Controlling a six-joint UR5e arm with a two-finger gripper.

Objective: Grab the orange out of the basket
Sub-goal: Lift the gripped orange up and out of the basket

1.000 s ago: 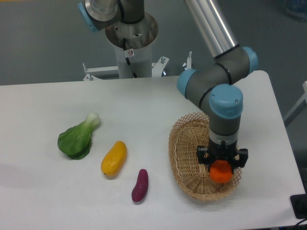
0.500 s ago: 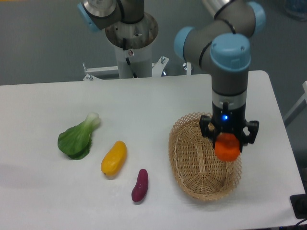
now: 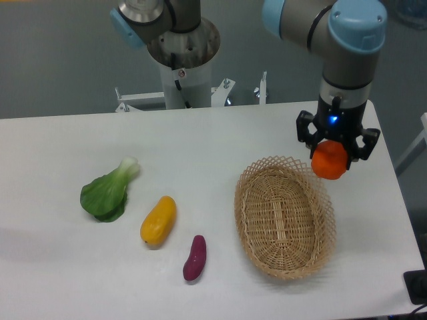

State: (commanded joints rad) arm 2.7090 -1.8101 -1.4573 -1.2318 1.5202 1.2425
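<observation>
The orange [image 3: 329,162] is a small round bright-orange fruit held in my gripper [image 3: 331,155], which is shut on it. It hangs in the air above the far right rim of the basket [image 3: 248,215]. The basket is an oval tan wicker one with a lattice rim, lying on the right part of the white table, and nothing lies in it. The black fingers [image 3: 305,137] clasp the orange from both sides, and a blue light shows on the wrist above.
A yellow-orange mango-like fruit [image 3: 158,219], a purple sweet potato [image 3: 195,258] and a green bok choy [image 3: 109,191] lie on the left half of the table. The arm's base column [image 3: 179,47] stands behind the far edge. The table's right edge [image 3: 395,193] is near the gripper.
The gripper has risen out of the basket with the orange in it, moving up and toward the far right. The basket is left with nothing in it.
</observation>
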